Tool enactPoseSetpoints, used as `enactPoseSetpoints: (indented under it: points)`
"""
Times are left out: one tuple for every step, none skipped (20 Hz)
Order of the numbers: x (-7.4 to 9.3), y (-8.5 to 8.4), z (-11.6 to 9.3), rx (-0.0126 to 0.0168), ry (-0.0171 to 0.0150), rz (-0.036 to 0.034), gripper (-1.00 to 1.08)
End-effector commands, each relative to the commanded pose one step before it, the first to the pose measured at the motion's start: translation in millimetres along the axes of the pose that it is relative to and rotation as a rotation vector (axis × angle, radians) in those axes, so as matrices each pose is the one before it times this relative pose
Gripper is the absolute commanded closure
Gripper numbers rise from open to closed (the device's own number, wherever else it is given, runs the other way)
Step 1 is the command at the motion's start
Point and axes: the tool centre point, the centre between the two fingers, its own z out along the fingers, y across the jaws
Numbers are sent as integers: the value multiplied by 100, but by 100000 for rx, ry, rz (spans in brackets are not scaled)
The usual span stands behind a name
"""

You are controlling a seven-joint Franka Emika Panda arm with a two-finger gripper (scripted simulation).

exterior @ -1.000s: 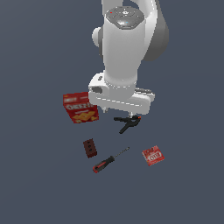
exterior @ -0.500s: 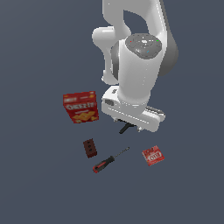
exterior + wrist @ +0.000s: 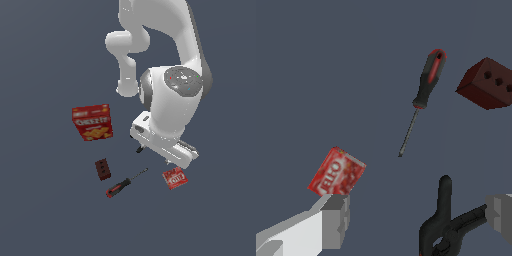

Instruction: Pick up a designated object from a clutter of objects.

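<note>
Red small box (image 3: 337, 173) (white lettering), red-black screwdriver (image 3: 423, 95), dark-red block (image 3: 487, 84).

Only non-task item: ground surface (image 3: 40, 215), flat, uniform dark slate-blue. It fills the background of the exterior view. Same plain matte surface (image 3: 331, 60) in the wrist view.

**Where the clutter lies**

In the exterior view, the large red cardboard cracker box (image 3: 92, 122) lies farthest to the exterior view's left. Below it sits the dark red-brown block with holes (image 3: 103, 169), with the red-and-black-handled screwdriver (image 3: 123, 184) just beside it toward the exterior view's right. The small flat red box with a white label (image 3: 174, 178) lies further right, apart from the screwdriver, below the arm's wrist. The black clamp (image 3: 448, 225) shows mainly in the wrist view, between the fingertips.
</note>
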Motion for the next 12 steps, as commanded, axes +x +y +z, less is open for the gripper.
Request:
enactPoseSetpoints:
  points:
    - [-219,-1099,1053,73,83,5217,-92]
    - [-123,-420,424,26,22,2028,-92]
    - [-138,-414,428,26,21,2028,-92]
    - [-152,-408,432,27,20,2028,-92]
    - [-166,-401,435,28,19,2028,-92]
    - [-180,-393,439,28,18,2028,-92]
    - [-193,-385,442,29,17,2028,-92]
    - [-206,-377,446,29,16,2028,-92]
    - [-219,-368,449,30,15,2028,-92]
    - [-232,-358,453,30,14,2028,-92]
    - [-244,-348,456,31,13,2028,-92]
    - [-256,-338,460,31,12,2028,-92]
